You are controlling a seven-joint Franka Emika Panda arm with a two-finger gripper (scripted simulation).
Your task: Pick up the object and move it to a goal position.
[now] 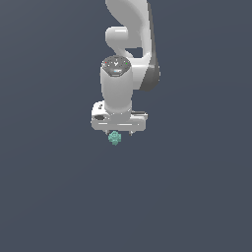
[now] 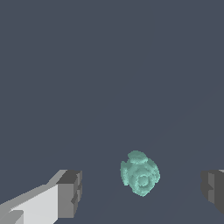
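Teal knobbly lump [image 2: 140, 173] sits between my gripper [image 2: 142, 190] fingers, spread apart, untouched; one fingertip [image 2: 214, 189] is cut off.

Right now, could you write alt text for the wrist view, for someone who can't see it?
A tiny teal-green knobbly lump lies between the two dark fingertips of an open pincer, touching neither. Everything else is plain dark grey-blue ground.
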